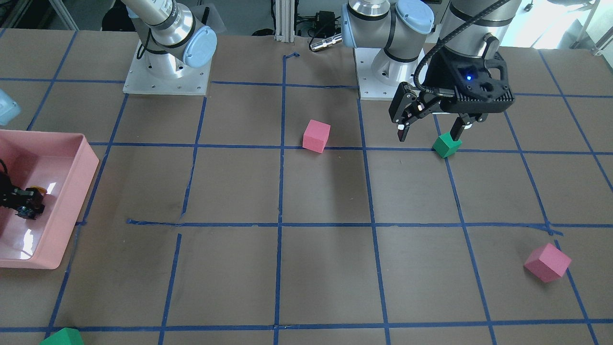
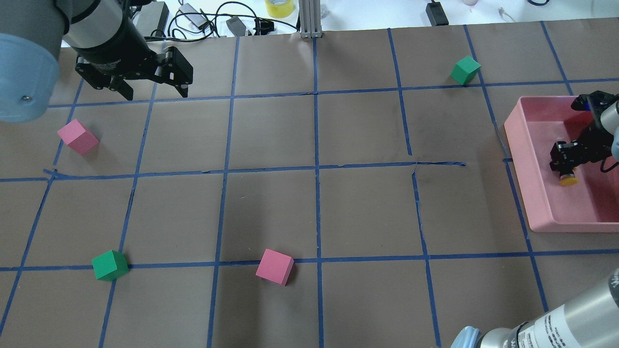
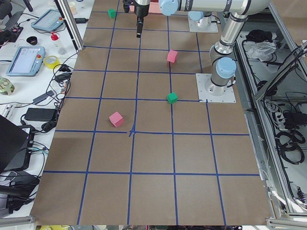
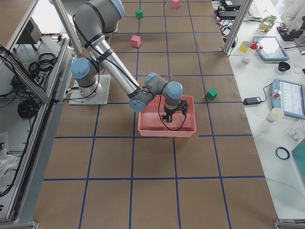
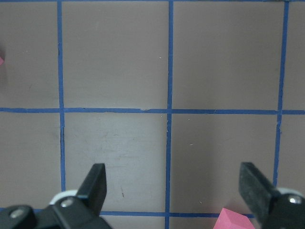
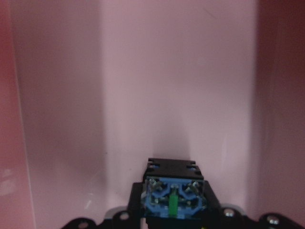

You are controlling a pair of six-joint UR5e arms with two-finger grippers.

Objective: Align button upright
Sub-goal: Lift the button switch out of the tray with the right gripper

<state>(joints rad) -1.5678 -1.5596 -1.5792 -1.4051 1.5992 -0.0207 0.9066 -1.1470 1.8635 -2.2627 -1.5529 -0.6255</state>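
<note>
Right, the right gripper (image 2: 565, 163) is down inside the pink tray (image 2: 520, 159), jaws closed narrowly on the button (image 6: 174, 193). In the wrist view the button sits between the fingers, its blue terminal end facing back up at the camera. Its yellow cap pokes out beyond the fingertips on the far side, seen from overhead. So the cap seems to point away from the gripper, towards the tray floor, though how much it tilts I cannot tell.

Here's the danger. The hold looks to be on the small base block only, so any wrist rotation could let the button pivot or slip out. Let go while it leans and the round cap may well roll it over onto its side. The tray walls are near on both sides of the gripper, so a wide reorienting swing risks a finger clipping the pink wall and shoving the whole tray across the worktop (image 2: 271, 208). Pressing down too far could jam the cap against the floor.

Meanwhile the left gripper (image 1: 429, 135) hangs wide open with nothing in it, well apart from all this and no threat.
</note>
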